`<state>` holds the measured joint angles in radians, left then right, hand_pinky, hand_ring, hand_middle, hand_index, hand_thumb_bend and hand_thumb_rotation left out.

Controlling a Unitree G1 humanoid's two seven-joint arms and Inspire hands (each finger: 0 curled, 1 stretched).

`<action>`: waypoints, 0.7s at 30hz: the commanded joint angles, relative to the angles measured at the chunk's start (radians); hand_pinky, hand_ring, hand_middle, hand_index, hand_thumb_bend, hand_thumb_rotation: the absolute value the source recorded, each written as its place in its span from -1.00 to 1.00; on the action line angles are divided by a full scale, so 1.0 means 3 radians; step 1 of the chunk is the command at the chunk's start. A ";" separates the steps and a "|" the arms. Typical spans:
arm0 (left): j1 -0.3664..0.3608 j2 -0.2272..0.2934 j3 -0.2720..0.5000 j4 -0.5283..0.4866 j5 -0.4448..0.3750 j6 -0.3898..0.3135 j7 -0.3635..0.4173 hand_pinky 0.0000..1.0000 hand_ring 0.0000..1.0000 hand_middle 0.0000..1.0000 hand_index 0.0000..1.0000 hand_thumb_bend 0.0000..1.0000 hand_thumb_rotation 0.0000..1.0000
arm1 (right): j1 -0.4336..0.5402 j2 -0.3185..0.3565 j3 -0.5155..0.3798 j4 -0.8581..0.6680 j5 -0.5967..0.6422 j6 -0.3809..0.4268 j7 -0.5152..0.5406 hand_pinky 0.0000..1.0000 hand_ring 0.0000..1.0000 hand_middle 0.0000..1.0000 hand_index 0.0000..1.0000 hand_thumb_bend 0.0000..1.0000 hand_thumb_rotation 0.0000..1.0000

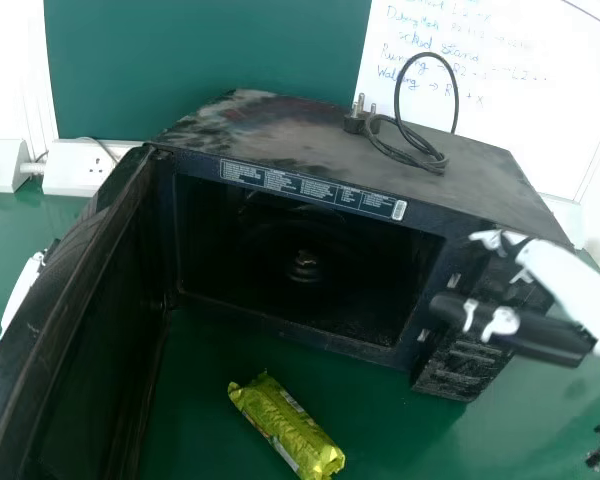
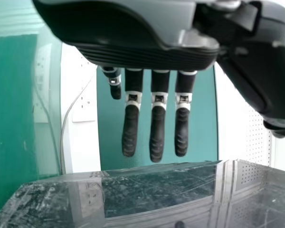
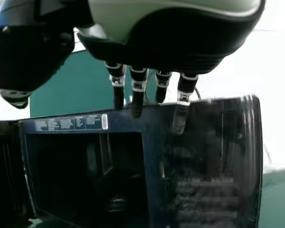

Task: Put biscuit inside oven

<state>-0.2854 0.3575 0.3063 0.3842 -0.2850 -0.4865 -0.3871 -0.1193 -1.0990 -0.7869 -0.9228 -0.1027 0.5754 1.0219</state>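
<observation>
Yellow biscuit packet (image 1: 288, 428) at lower centre, before the open microwave oven (image 1: 270, 125). Left hand (image 1: 21, 292), left edge; right hand (image 1: 540, 336), right edge — fingers straight, both holding nothing

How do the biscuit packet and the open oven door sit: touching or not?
Apart. The head view shows a strip of green table between the biscuit packet and the oven door.
</observation>
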 commanded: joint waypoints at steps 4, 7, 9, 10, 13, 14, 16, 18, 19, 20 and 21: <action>0.0029 0.0009 0.0025 -0.0014 0.0006 -0.0003 0.0019 -0.37 -0.23 -0.14 -0.03 0.04 -0.85 | 0.0079 0.0368 -0.0048 0.0358 0.0421 -0.0985 -0.0102 0.06 0.44 0.60 0.77 1.00 0.41; 0.0022 0.0002 0.0028 -0.0004 0.0008 -0.0007 0.0029 -0.37 -0.24 -0.14 -0.03 0.04 -0.85 | 0.0145 0.0352 0.0005 0.0444 0.0558 -0.1096 -0.0076 0.26 0.51 0.62 0.76 1.00 0.39; 0.0022 -0.0003 0.0027 -0.0012 0.0002 0.0008 0.0031 -0.38 -0.24 -0.14 -0.03 0.04 -0.85 | 0.0146 0.0215 0.0107 0.0442 0.0496 -0.1133 -0.0083 0.35 0.57 0.65 0.77 1.00 0.53; 0.0025 -0.0002 0.0024 -0.0016 0.0009 0.0007 0.0036 -0.38 -0.24 -0.14 -0.03 0.04 -0.85 | 0.0153 0.0205 0.0157 0.0425 0.0432 -0.1190 -0.0133 0.31 0.53 0.61 0.73 1.00 0.60; 0.0020 0.0004 0.0016 0.0006 0.0037 -0.0043 0.0034 -0.38 -0.23 -0.14 -0.03 0.04 -0.85 | 0.0190 0.0402 0.0248 0.0530 0.0409 -0.1598 -0.0314 0.17 0.40 0.51 0.66 1.00 0.60; 0.0017 0.0005 0.0015 0.0011 0.0039 -0.0047 0.0032 -0.38 -0.23 -0.13 -0.03 0.04 -0.85 | 0.0215 0.0480 0.0279 0.0582 0.0407 -0.1748 -0.0380 0.14 0.38 0.48 0.65 1.00 0.59; 0.0016 0.0004 0.0013 0.0005 0.0036 -0.0037 0.0031 -0.38 -0.24 -0.14 -0.03 0.04 -0.85 | 0.0265 0.0499 0.0328 0.0607 0.0402 -0.1813 -0.0424 0.14 0.37 0.49 0.66 1.00 0.62; 0.0014 0.0004 0.0011 0.0000 0.0029 -0.0021 0.0030 -0.38 -0.24 -0.14 -0.03 0.04 -0.85 | 0.0246 0.0392 0.0386 0.0608 0.0371 -0.1816 -0.0411 0.15 0.40 0.50 0.68 1.00 0.57; 0.0011 0.0003 0.0010 0.0001 0.0028 -0.0020 0.0030 -0.37 -0.24 -0.14 -0.03 0.04 -0.85 | 0.0242 0.0365 0.0415 0.0614 0.0304 -0.1875 -0.0430 0.09 0.35 0.47 0.66 1.00 0.65; 0.0011 0.0001 0.0010 -0.0002 0.0028 -0.0015 0.0032 -0.38 -0.24 -0.14 -0.03 0.04 -0.85 | 0.0249 0.0393 0.0448 0.0623 0.0213 -0.1980 -0.0492 0.06 0.33 0.44 0.65 1.00 0.78; 0.0011 0.0000 0.0008 -0.0007 0.0030 -0.0011 0.0038 -0.38 -0.24 -0.14 -0.03 0.04 -0.85 | 0.0264 0.0365 0.0477 0.0599 0.0161 -0.1958 -0.0487 0.03 0.28 0.39 0.62 1.00 0.88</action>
<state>-0.2867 0.3575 0.3058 0.3855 -0.2776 -0.4883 -0.3789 -0.0488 -0.9732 -0.6590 -0.7340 -0.0311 0.0015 0.8893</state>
